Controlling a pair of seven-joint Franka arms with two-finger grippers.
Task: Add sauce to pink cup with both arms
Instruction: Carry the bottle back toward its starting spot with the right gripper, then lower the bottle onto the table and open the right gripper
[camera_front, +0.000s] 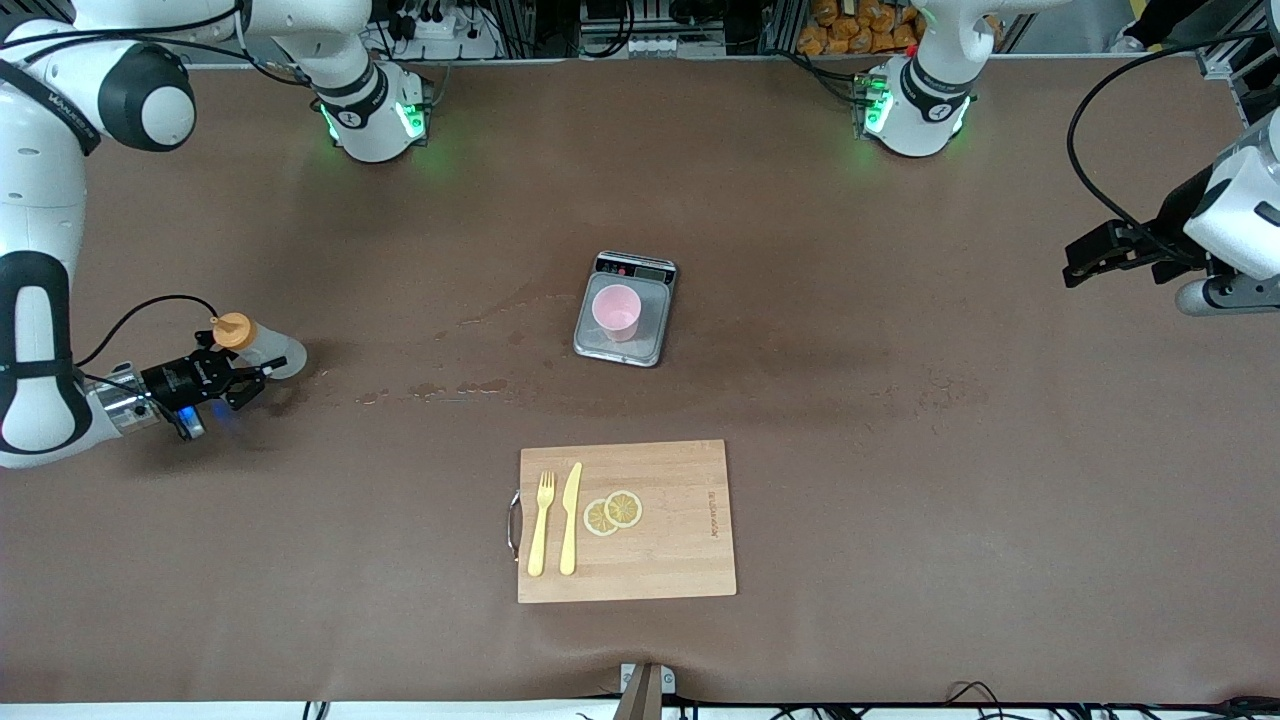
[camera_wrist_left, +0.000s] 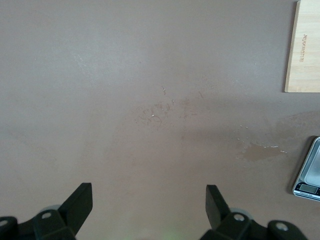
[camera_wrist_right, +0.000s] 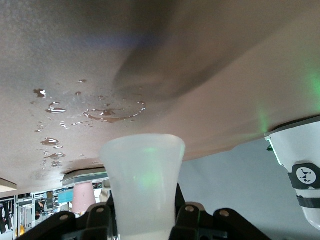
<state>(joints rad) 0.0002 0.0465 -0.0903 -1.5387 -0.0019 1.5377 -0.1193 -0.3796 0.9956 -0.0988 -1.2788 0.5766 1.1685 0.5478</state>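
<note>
Right jaws (camera_front: 262, 377) clamp the sauce (camera_front: 252, 345).

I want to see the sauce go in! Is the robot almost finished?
Yes, almost. Done: the right gripper is shut on the sauce bottle, near the right arm's end of the table. The left gripper waits open at the left arm's end. Left: setting the bottle down and letting go of it.

scale (camera_wrist_left: 308, 174): cut by left wrist edge | sauce (camera_wrist_right: 143, 187): cap unseen in right wrist view
</note>
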